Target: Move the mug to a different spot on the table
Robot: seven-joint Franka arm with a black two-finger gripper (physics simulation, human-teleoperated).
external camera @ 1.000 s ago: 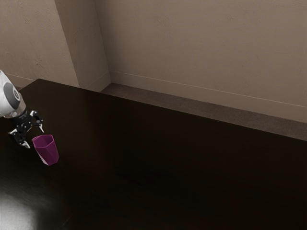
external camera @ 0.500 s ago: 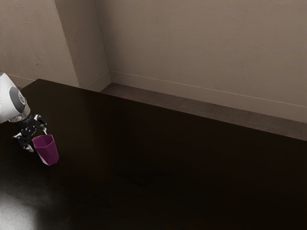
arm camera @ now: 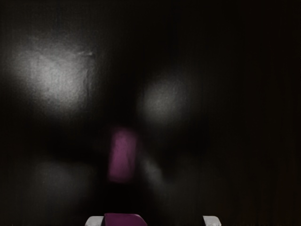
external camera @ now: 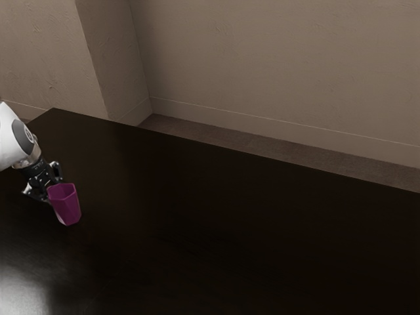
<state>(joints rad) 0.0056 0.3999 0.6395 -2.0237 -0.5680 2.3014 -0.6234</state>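
Note:
A purple mug [external camera: 66, 205] stands on the dark table [external camera: 216, 216] near the exterior view's left edge. My gripper [external camera: 44, 186] is down at the mug's rim, on its left side in the exterior view. In the wrist view, a strip of the mug [arm camera: 124, 219] lies just under my hand. It sits close against one light fingertip [arm camera: 94, 220], with a wide gap to the other fingertip. The fingers stand apart, so the gripper is open. A purple reflection of the mug [arm camera: 122, 155] shows in the glossy tabletop.
The table stretches far toward the exterior view's right and front. Its back edge [external camera: 275, 154] runs along a strip of floor below a beige wall. A wall pillar [external camera: 111, 59] stands at the back left. Bright glare [external camera: 16, 289] lies on the front left corner.
My gripper has come down and toward the exterior view's right, from beside the mug to its rim. The mug has stayed almost where it was.

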